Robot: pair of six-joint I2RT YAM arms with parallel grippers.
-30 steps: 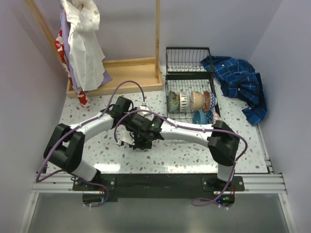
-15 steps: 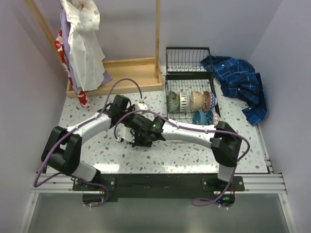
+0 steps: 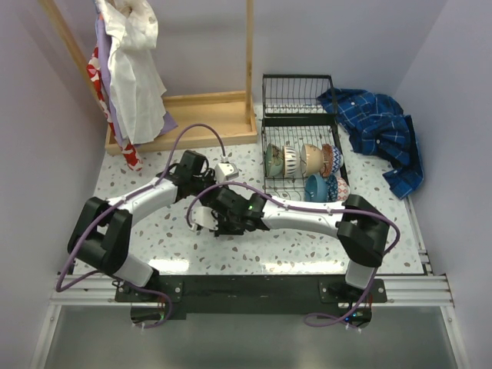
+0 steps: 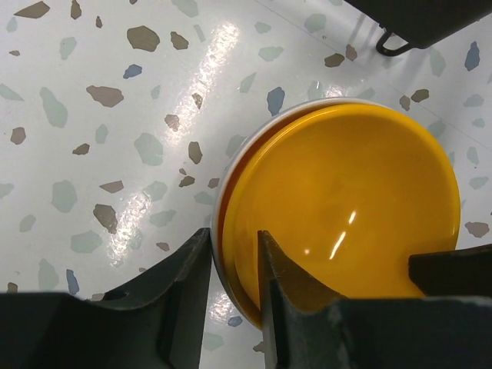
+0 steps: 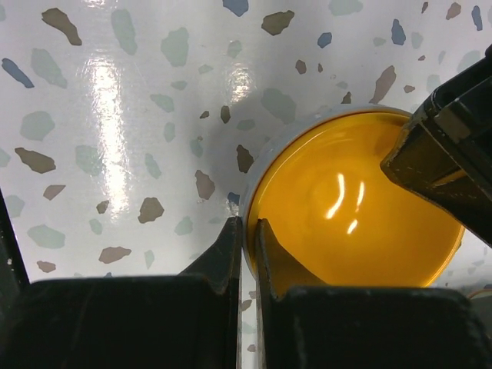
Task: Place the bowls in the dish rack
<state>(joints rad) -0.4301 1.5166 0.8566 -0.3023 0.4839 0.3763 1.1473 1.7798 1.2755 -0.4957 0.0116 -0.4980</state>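
Observation:
A yellow bowl [image 4: 346, 192] with a white outside sits upright on the speckled table, left of the dish rack [image 3: 267, 146]. It also shows in the right wrist view [image 5: 354, 223] and, mostly hidden under the arms, in the top view [image 3: 202, 217]. My right gripper [image 5: 248, 227] is shut on its near rim, one finger inside and one outside. My left gripper [image 4: 228, 242] straddles the rim at another spot, its jaws wider than the wall. Several bowls [image 3: 304, 160] stand in the black wire rack, and a teal one [image 3: 315, 185] sits at its front.
A wooden-framed clothes stand [image 3: 184, 115] with hanging cloths stands at the back left. A blue checked cloth [image 3: 380, 134] lies right of the rack. Both arms cross over the middle of the table [image 3: 154, 242].
My right arm has drawn its forearm nearer the front edge and its gripper has shifted slightly. My left wrist has moved a little toward the back. The yellow bowl stays on the table.

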